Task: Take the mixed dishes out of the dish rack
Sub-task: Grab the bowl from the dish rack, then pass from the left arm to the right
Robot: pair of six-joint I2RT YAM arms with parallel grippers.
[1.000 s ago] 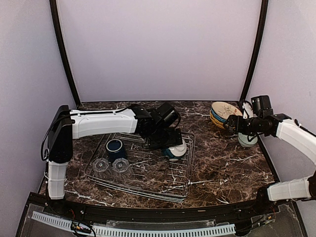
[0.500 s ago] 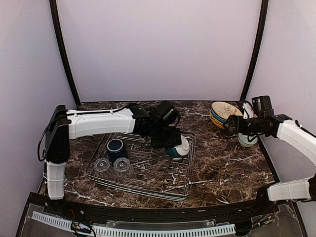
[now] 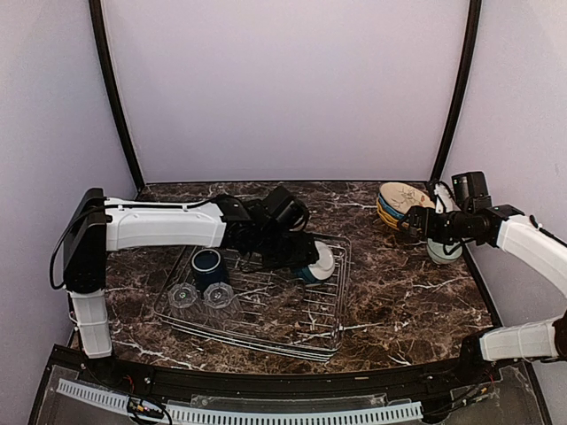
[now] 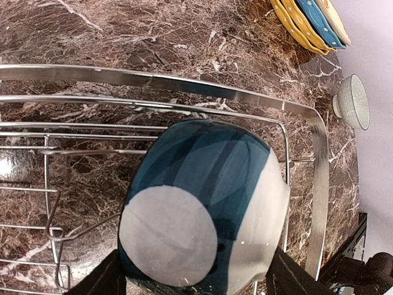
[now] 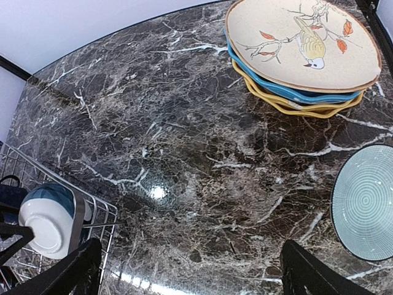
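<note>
Black fingers (image 4: 104, 279) of the left gripper (image 4: 195, 265) clamp a teal-and-white bowl (image 4: 202, 227) from both sides, one finger against each flank, as seen from the left wrist. The bowl is tipped on its side. A round white spot on its side faces the camera, and its white foot end is on the right. It sits over the far right corner of the dish rack (image 4: 215, 92), a low tray of thin silver wire. Whether it touches the wires cannot be told.

Toward the rack's left end, a dark blue mug (image 3: 206, 264) shows its upturned base to the overhead camera. Just in front of it, a clear glass (image 3: 182, 295) and a second glass (image 3: 218, 295) sit side by side near the rack's front edge.

Across the dark marble table (image 3: 399, 301), the right gripper (image 5: 190, 246) hovers with its jaws spread wide and nothing between them. It hangs over the stone between the rack and a stack of plates (image 5: 301, 43). The stack rests at the table's far right corner: cream on top, blue below it, yellow at the bottom. The top plate carries a painted yellow bird perched on a thin branch with orange leaves.

Just beside the stack, on the near side, a pale ribbed bowl (image 5: 365, 203) stands upright on the marble, well apart from the rack. From overhead, the right arm partly covers it.
</note>
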